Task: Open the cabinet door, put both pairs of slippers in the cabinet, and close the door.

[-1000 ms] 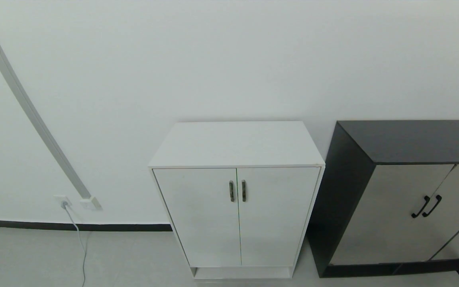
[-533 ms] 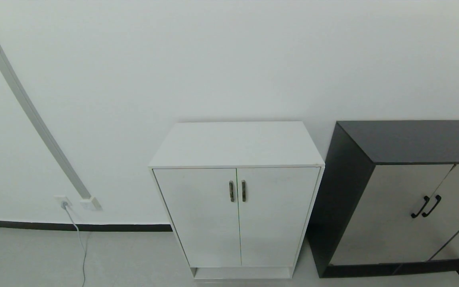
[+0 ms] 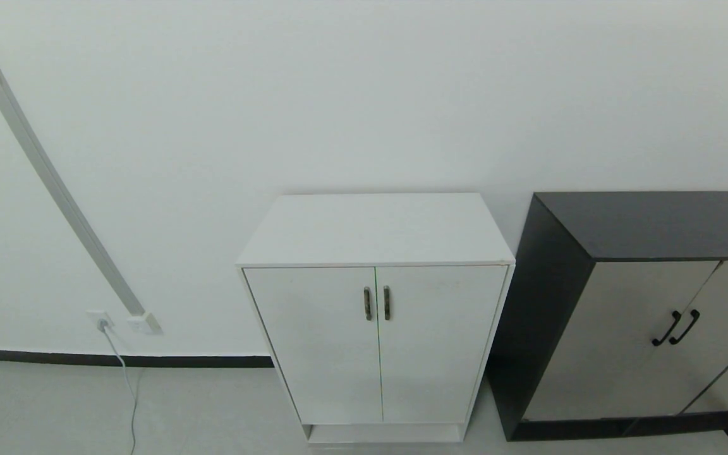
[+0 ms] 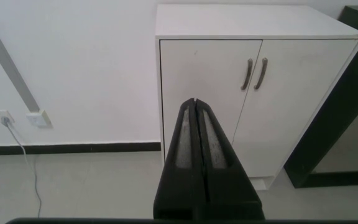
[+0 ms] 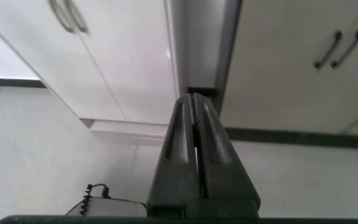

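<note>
The white cabinet (image 3: 376, 230) is being shown standing on the floor (image 3: 212, 411) against the wall (image 3: 364, 95), just beside a black cabinet (image 3: 547, 303), its two doors (image 3: 320, 341) being kept flush shut with dark handles (image 3: 368, 303) paired at the centre seam. The right arm's dark tip, glimpsed a second ago at the head view's lower right corner, is being reported gone from there. The left gripper (image 4: 195, 101) is being held pointed at the white cabinet's left door, well apart, fingers pressed together, while the right gripper (image 5: 194, 94) is being held low, aimed at the gap between both cabinets, fingers likewise together.
</note>
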{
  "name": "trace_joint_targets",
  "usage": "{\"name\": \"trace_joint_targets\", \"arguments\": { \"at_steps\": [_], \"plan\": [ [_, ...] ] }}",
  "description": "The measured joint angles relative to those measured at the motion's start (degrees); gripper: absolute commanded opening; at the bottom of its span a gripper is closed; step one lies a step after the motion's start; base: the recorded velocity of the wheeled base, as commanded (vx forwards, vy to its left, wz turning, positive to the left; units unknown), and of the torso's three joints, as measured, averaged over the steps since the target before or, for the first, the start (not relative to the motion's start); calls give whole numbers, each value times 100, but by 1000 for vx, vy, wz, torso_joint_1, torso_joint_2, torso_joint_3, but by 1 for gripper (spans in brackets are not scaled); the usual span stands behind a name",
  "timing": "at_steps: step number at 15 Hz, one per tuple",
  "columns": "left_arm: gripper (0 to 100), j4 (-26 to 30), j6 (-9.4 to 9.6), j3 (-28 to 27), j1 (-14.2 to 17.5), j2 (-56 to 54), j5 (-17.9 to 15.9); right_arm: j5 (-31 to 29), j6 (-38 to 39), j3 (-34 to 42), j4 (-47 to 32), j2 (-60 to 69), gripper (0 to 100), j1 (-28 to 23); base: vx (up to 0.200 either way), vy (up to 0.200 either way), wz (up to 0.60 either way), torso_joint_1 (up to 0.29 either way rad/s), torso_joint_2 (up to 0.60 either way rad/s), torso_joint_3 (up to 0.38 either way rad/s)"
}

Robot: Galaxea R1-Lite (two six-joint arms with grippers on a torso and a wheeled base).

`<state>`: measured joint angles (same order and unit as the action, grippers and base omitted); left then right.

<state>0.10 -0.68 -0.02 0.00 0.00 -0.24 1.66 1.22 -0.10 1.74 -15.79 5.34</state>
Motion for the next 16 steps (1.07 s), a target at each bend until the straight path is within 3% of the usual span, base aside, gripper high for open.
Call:
{"name": "trace_joint_targets", "arguments": {
  "at_steps": [4,10,16],
  "plan": [
    [0,0,2,0,0,0,0,-98,-258,0,-195,328,0,-39,0,0,0,0,0,0],
    [0,0,2,0,0,0,-2,-150,-285,7,-182,937,0,-892,0,0,0,0,0,0],
    [0,0,0,-2,0,0,0,-133,-269,10,-174,1237,0,-661,0,0,0,0,0,0]
  ]
}}
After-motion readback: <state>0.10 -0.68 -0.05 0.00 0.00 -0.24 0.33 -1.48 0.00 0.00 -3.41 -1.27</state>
